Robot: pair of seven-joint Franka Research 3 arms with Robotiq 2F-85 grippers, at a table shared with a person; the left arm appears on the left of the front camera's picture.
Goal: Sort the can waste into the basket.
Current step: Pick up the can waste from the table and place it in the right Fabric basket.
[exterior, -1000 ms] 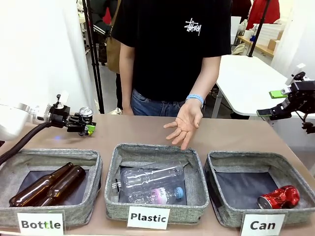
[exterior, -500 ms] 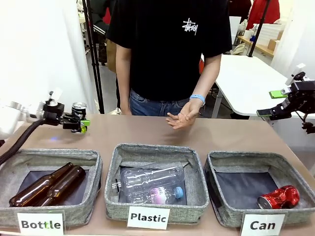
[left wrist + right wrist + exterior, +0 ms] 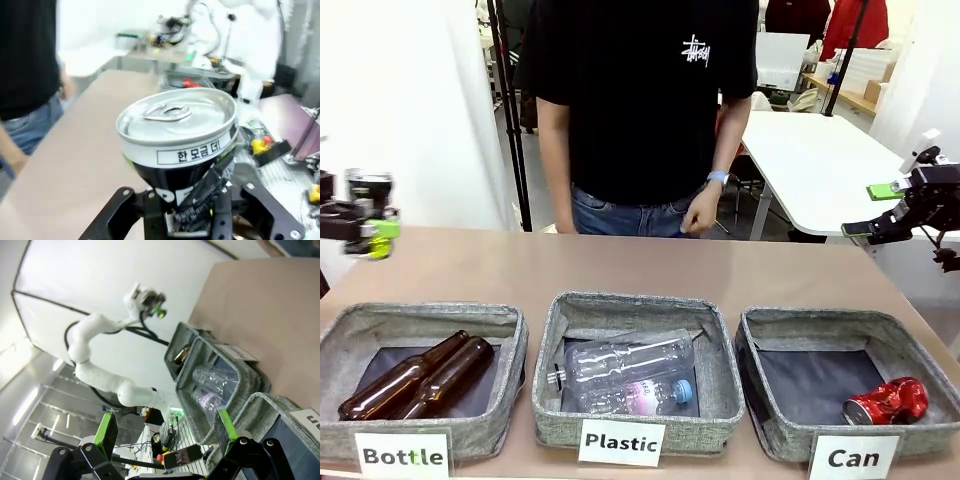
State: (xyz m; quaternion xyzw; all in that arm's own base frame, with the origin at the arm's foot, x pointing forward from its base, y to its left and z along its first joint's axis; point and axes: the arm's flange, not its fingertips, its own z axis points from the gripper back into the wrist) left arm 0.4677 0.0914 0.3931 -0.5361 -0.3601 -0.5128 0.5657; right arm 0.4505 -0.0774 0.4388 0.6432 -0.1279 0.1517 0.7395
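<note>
The Can basket [image 3: 775, 345] sits at the right end of the row, past the Plastic basket [image 3: 552, 350] and the Bottle basket [image 3: 510, 345]. A red can [image 3: 886, 401] already lies in its near right corner, long axis roughly sideways and a little tilted.

The left gripper [image 3: 365, 228] is at the far left edge of the table, up high, clamped shut on the dark can [image 3: 370, 187]. So the can is about as far from its basket as it can get. From where I stand, that's the main risk: it has to travel across over both wrong baskets, and a slip or an early release would drop it among the brown bottles [image 3: 415, 375] or onto the clear bottle [image 3: 625, 375].

From the left wrist, the dark can [image 3: 180, 140] stands with its silver top up and its long axis about vertical, leaning slightly. It is pinched low on its crumpled, narrowed bottom while the wide top stands free above the fingers. That looks top-heavy to me, and a quick swing could tip it out.

The right gripper [image 3: 885, 210] hangs open and empty off the table's right end, just beyond the Can basket; the left arm crossing there could crowd it.

The person's hand [image 3: 701, 210] is at the far edge, near the middle.
</note>
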